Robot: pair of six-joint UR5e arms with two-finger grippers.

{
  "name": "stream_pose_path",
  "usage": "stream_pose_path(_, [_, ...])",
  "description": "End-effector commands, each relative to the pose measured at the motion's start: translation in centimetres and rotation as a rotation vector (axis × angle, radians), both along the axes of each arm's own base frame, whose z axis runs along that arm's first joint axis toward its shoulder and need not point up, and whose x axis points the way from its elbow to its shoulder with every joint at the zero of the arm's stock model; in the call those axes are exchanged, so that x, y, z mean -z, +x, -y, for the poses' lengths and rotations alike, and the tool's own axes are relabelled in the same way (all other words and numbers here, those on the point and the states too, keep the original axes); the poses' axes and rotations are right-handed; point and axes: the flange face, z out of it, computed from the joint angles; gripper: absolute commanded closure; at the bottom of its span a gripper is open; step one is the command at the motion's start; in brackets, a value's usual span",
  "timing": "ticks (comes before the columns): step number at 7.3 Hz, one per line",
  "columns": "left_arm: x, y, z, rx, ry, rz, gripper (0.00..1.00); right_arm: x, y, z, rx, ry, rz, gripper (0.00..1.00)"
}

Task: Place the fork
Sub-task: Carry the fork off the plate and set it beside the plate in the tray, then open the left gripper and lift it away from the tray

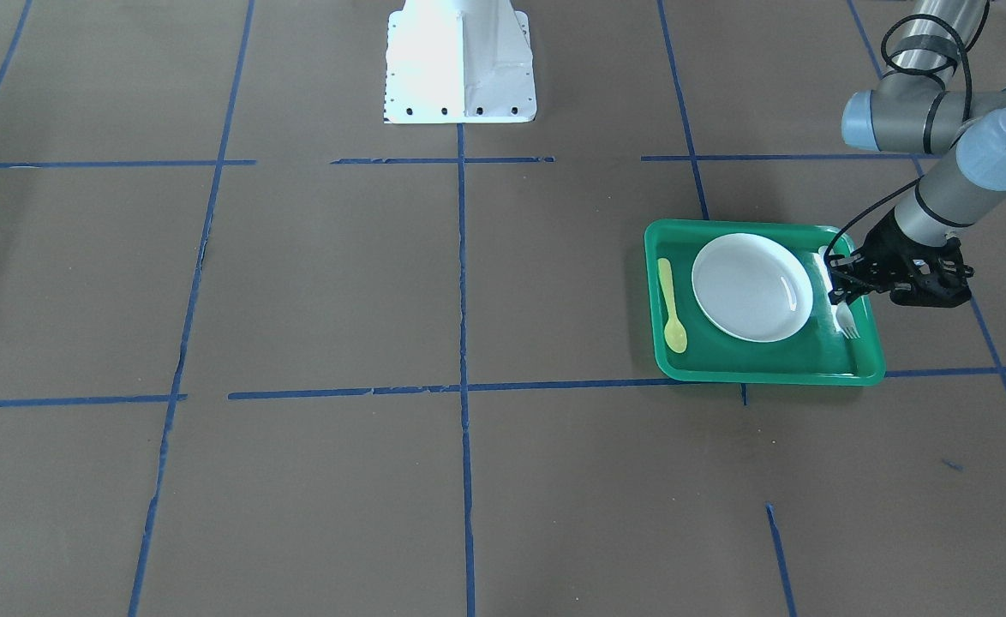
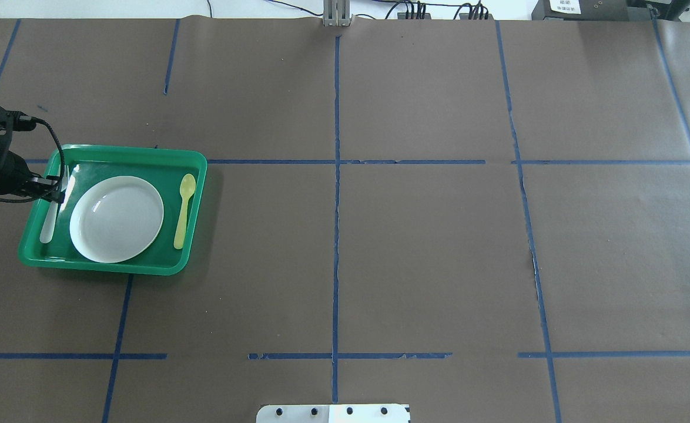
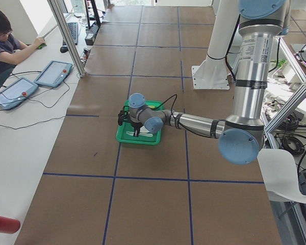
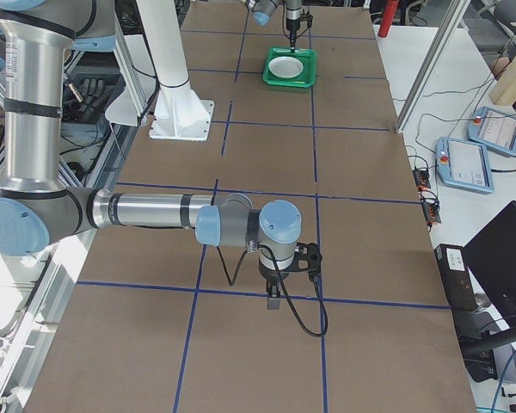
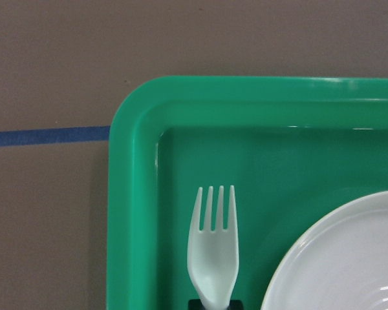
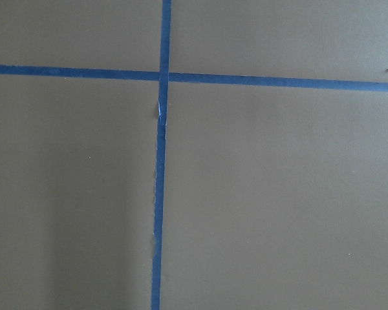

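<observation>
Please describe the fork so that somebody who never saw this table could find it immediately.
Find the green tray on the robot's left side of the table. Inside, the fork lies beside the white plate, at the tips of the left gripper. It is whitish with short tines; the spoon across the plate is yellow.

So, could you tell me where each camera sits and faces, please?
Front-facing: across the table, facing the base; left gripper at right.
Overhead: above the table, looking down; left gripper at left.
Exterior left: table's end, left arm near.
Exterior right: opposite end, right gripper near.
Left wrist: down on fork, tray.
Right wrist: taped table below.
All others show the tray.
</observation>
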Motion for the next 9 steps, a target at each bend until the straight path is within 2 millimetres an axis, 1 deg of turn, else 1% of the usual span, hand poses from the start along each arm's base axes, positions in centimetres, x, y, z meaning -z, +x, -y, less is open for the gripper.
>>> stream_pose_path(1, [0.3,0.0,0.0,-0.003,0.01,-0.003,0.01,0.0,0.0,0.0,0.0,0.0,0.0,0.0])
stream_pose_path(2, [0.2,-0.2,-0.2,-0.004,0.006,-0.004,0.0,0.0,0.0,0.0,0.0,0.0,0.0,0.0])
stream_pose_path(3, [1.5,-0.6,-0.1,0.002,0.025,-0.018,0.0,0.0,0.0,0.0,0.001,0.001,0.0,0.0])
stream_pose_path(4, [3.9,-3.9,1.0,0.053,0.05,-0.048,0.0,0.0,0.0,0.0,0.001,0.001,0.0,0.0])
stream_pose_path(5, [5.2,-5.6,1.3,0.054,0.062,-0.087,0.0,0.0,0.0,0.0,0.001,0.001,0.0,0.0])
stream_pose_path(6, [5.8,-7.7,1.9,0.009,0.159,-0.081,0.0,0.0,0.0,0.0,0.0,0.0,0.0,0.0])
stream_pose_path(7, [5.6,-12.0,3.0,0.002,0.243,-0.042,0.0,0.0,0.0,0.0,0.001,0.001,0.0,0.0])
stream_pose_path(8, [4.9,-14.8,3.7,-0.055,0.297,0.016,0.0,0.0,0.0,0.0,0.001,0.001,0.0,0.0])
stream_pose_path(9, [3.8,-18.7,4.5,-0.105,0.317,0.082,0.0,0.0,0.0,0.0,0.001,0.001,0.0,0.0])
